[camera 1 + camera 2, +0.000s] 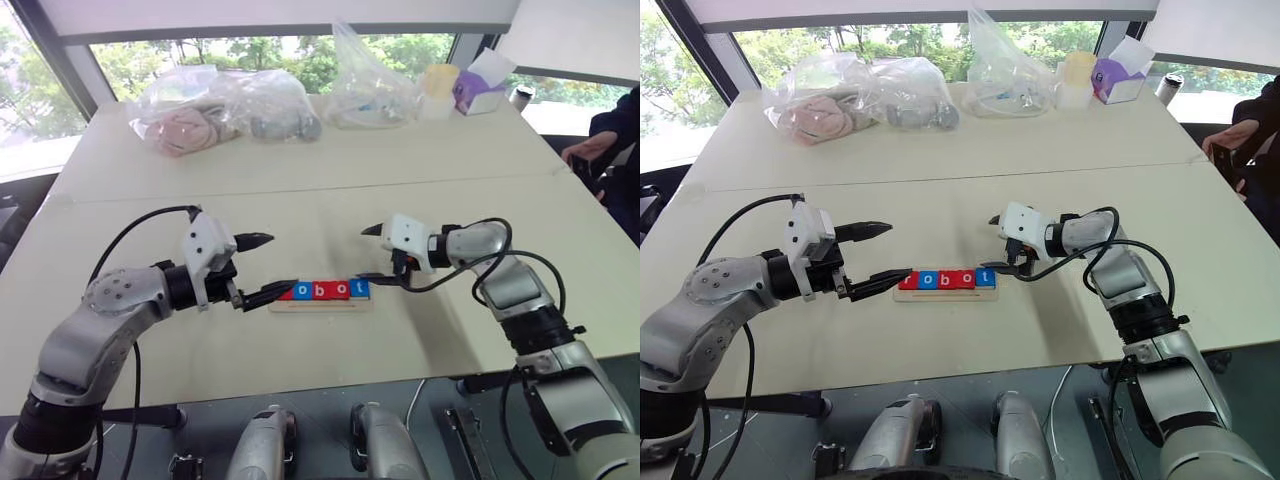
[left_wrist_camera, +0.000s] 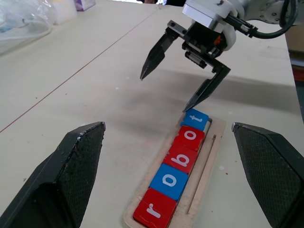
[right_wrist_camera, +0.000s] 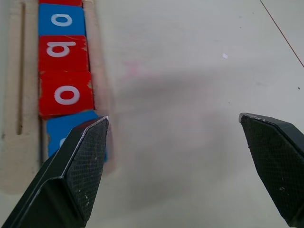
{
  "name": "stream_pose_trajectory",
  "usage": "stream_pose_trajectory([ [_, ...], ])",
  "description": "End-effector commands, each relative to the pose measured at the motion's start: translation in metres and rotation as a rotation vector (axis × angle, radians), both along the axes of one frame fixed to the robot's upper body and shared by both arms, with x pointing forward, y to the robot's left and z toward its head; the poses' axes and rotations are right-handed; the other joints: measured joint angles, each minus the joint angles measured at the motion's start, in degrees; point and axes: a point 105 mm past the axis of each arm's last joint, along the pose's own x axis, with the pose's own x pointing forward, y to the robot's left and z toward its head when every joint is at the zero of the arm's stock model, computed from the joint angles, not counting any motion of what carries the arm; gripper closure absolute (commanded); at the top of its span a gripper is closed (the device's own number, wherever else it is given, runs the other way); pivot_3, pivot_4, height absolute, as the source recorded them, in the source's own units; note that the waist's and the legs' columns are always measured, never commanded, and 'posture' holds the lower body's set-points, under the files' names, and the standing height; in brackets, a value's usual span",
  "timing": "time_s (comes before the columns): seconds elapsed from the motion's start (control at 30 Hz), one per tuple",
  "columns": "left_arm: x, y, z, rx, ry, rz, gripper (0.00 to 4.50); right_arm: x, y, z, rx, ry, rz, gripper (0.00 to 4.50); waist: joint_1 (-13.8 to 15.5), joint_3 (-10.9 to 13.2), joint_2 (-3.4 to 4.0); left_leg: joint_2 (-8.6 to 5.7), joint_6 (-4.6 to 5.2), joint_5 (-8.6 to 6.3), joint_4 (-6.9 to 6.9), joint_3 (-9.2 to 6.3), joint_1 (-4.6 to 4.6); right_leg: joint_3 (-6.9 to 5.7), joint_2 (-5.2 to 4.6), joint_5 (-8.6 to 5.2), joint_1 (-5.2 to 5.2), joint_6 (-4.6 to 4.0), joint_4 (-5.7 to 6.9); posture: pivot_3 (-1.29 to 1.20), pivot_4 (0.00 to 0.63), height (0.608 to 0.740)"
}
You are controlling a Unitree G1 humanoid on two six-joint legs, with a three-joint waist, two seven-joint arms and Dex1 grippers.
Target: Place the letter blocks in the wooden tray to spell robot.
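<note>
- Pale table (image 1: 300, 160), plastic bags (image 1: 215, 105) at 12 o'clock.
- Left gripper (image 1: 268, 268), fingers spread wide, empty, at 9 o'clock of wooden tray (image 2: 205, 167).
- Right gripper (image 1: 372, 254), fingers spread, empty, at 3 o'clock.
- Letter blocks (image 2: 176, 178) seated in tray, spelling robot.

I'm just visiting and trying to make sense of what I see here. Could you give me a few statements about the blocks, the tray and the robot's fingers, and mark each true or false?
1. All five letter blocks lie in the wooden tray. True.
2. The blocks read "robot". True.
3. The "t" block is red. False: the "t" block is blue.
4. The left gripper is shut on a block. False: its fingers stand open and hold nothing.
5. The right gripper is open, one fingertip right by the "t" end of the row. True.
6. The plastic bags sit beside the tray. False: the plastic bags lie at the table's far edge.
</note>
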Motion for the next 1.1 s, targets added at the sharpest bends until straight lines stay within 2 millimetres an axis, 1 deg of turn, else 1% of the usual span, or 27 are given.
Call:
stream_pose_trajectory([
  [0.03,-0.002,-0.002,0.009,-0.004,-0.041,-0.015,0.00,-0.002,0.000,0.014,0.011,-0.039,0.010,0.01,0.0,0.0,0.00,0.00,0.00,0.00,0.00,0.00,0.00,0.00,0.00,0.00,0.00,0.00,0.00,0.00,0.150,0.725],
  [0.13,-0.001,-0.003,0.009,-0.008,-0.041,-0.017,0.00,0.001,-0.001,0.016,0.017,-0.054,-0.007,0.01,0.0,0.0,0.00,0.00,0.00,0.00,0.01,0.00,0.00,0.00,0.01,0.00,0.01,0.00,0.00,0.00,0.150,0.725],
  [0.3,-0.002,-0.004,0.008,-0.010,-0.040,-0.021,0.00,0.014,-0.003,0.022,0.029,-0.103,-0.059,0.01,0.0,0.0,0.00,0.00,0.00,0.00,0.01,0.01,0.00,0.00,0.02,0.00,0.01,0.00,0.00,0.00,0.150,0.725],
  [0.37,-0.001,-0.005,0.009,-0.011,-0.040,-0.021,0.00,0.017,-0.006,0.018,0.007,-0.105,-0.061,0.01,0.0,0.0,0.00,0.00,0.00,0.00,0.02,0.01,0.00,0.00,0.03,0.00,0.01,0.00,0.00,0.00,0.150,0.725],
  [0.43,-0.001,-0.005,0.009,-0.010,-0.040,-0.020,0.00,0.016,-0.008,0.012,-0.022,-0.103,-0.050,0.01,0.0,0.0,-0.01,0.00,0.00,0.01,0.02,0.01,0.00,-0.01,0.04,0.00,0.01,0.00,0.00,0.00,0.150,0.725],
  [0.53,-0.001,-0.004,0.009,-0.010,-0.041,-0.017,0.00,0.011,-0.006,0.005,-0.021,-0.074,-0.024,0.01,0.0,0.0,-0.01,0.00,0.01,0.01,0.02,0.02,0.00,-0.01,0.04,0.00,0.02,0.01,-0.01,0.00,0.150,0.725],
  [0.83,-0.003,-0.004,0.008,-0.011,-0.040,-0.013,0.00,0.004,0.001,0.004,0.002,-0.053,0.007,0.01,0.0,0.0,-0.01,0.00,0.02,0.02,0.04,0.02,0.01,-0.02,0.07,0.01,0.03,0.02,0.04,0.00,0.150,0.725],
  [0.93,-0.003,-0.004,0.008,-0.011,-0.041,-0.016,0.00,0.008,-0.002,0.010,0.005,-0.085,-0.009,0.01,0.0,0.0,-0.01,0.00,0.02,0.02,0.04,0.02,0.01,-0.02,0.07,0.01,0.03,0.02,0.03,0.00,0.150,0.725],
  [1.1,-0.004,-0.003,0.006,-0.006,-0.038,-0.018,0.00,0.016,-0.012,0.026,0.023,-0.155,-0.079,0.01,0.0,0.0,-0.01,0.00,0.02,0.02,0.05,0.02,0.01,-0.02,0.08,0.01,0.04,0.02,0.04,0.00,0.150,0.725],
])
